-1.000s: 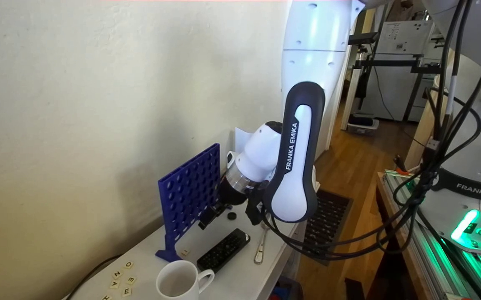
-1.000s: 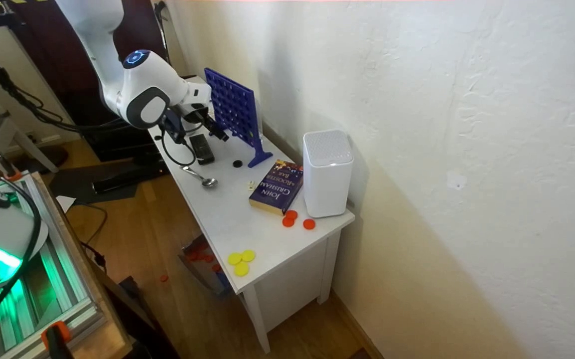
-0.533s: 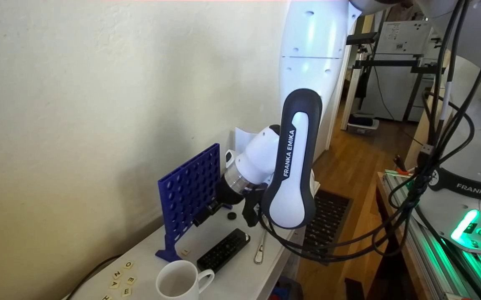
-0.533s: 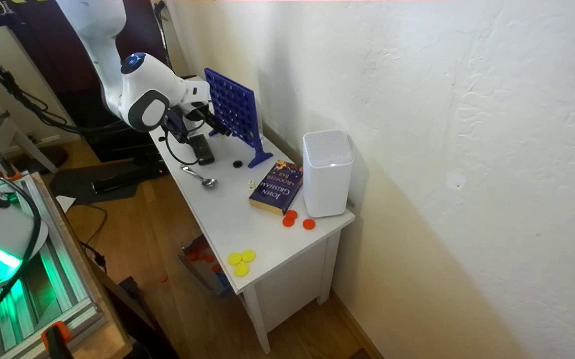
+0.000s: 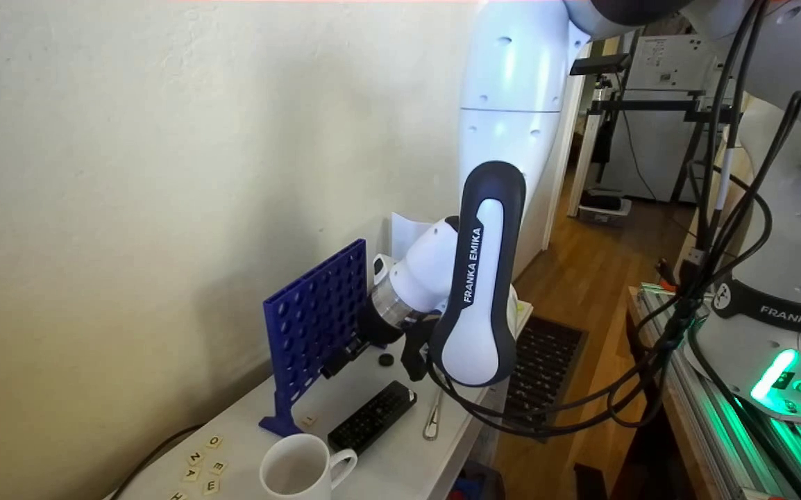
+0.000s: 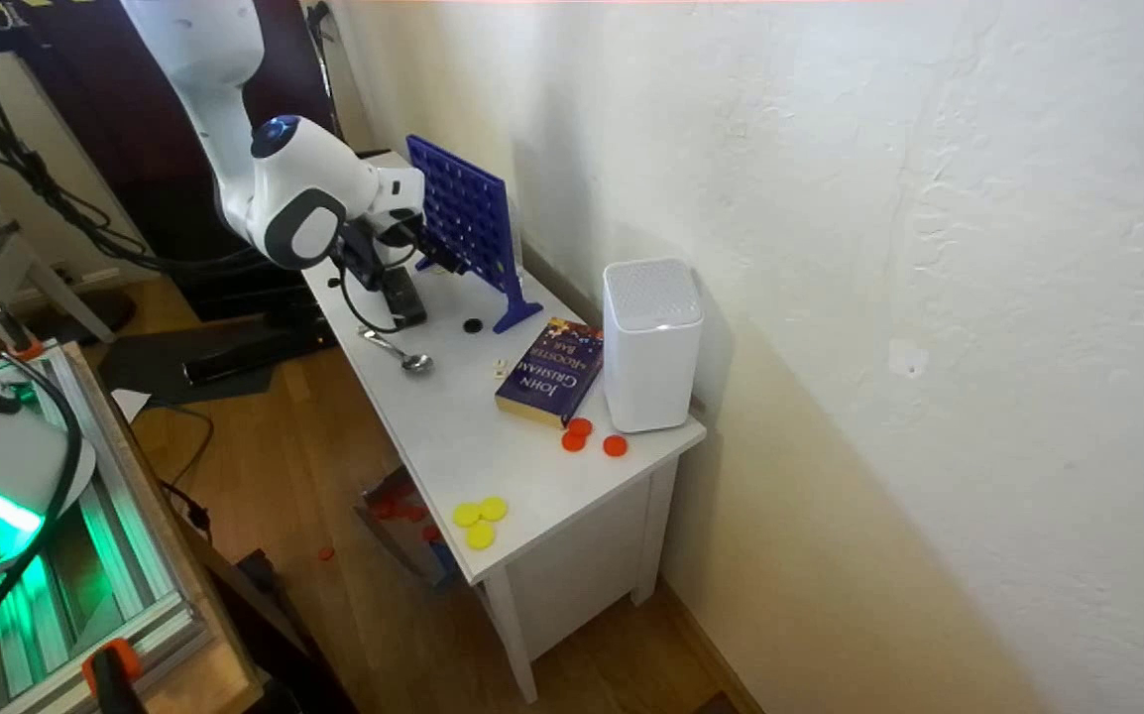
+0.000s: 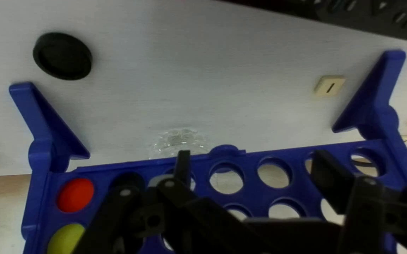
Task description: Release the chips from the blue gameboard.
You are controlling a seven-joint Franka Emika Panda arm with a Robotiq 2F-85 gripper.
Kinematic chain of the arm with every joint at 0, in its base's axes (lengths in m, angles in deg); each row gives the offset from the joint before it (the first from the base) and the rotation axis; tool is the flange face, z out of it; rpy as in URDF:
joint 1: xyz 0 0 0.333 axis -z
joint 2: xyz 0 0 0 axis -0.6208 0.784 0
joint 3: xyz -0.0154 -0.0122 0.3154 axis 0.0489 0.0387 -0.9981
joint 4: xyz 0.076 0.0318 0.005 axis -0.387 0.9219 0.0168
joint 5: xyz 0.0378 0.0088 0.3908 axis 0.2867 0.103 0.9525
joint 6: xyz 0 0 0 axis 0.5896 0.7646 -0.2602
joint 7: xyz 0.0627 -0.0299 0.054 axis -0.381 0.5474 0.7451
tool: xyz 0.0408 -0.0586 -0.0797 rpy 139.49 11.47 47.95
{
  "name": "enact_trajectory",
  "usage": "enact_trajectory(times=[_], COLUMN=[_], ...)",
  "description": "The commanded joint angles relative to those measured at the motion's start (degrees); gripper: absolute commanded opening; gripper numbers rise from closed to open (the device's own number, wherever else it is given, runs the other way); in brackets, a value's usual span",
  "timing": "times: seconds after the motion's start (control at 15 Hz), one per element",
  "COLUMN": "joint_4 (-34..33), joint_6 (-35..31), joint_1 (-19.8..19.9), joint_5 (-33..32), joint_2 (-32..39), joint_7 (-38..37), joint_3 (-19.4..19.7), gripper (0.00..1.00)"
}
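One blue gameboard (image 6: pixel 469 213) stands upright on the counter (image 6: pixel 448 436). The wrist view shows one red chip (image 7: pixel 75 195) and one yellow chip (image 7: pixel 66 239) in adjoining holes of its end column, with a dark patch (image 7: pixel 128 179) in the hole beside the red one, too dark to name. Loose on the counter are three yellow chips (image 6: pixel 480 535), three red chips (image 6: pixel 615 446) by the white box (image 6: pixel 653 347), and one black chip (image 7: pixel 62 56) near a foot of the gameboard. One more red disc (image 6: pixel 326 553) is on the floor (image 6: pixel 265 486). There is one mug (image 5: pixel 295 467), one remote (image 5: pixel 373 418), one spoon (image 6: pixel 399 352) and one book (image 6: pixel 552 372). Seven letter tiles (image 5: pixel 214 441) show in an exterior view: six grouped near the mug, one by the gameboard's foot.

The gripper (image 7: pixel 253 171) has its two fingers (image 7: pixel 182 165) spread well apart, holes of the gameboard showing between them. In both exterior views it points at the lower part of the gameboard, just beside it; whether they touch cannot be told. The chips in the gameboard sit to one side, outside the spread. The black chip lies apart from the gripper; the loose yellow and red chips are well apart, past the book.
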Motion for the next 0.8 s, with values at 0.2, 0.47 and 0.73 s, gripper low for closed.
enact_trajectory(times=[0.2, 0.47, 0.73], joint_4=[-3.5, -4.5, -5.3], joint_6=[-0.6, -0.5, -0.5], joint_1=[0.4, 0.2, 0.2], joint_5=[2.2, 2.3, 2.4], joint_2=[3.2, 3.9, 4.5], joint_7=[2.4, 2.7, 2.9], joint_3=[-0.2, -0.1, -0.1], gripper=[0.75, 0.73, 0.68])
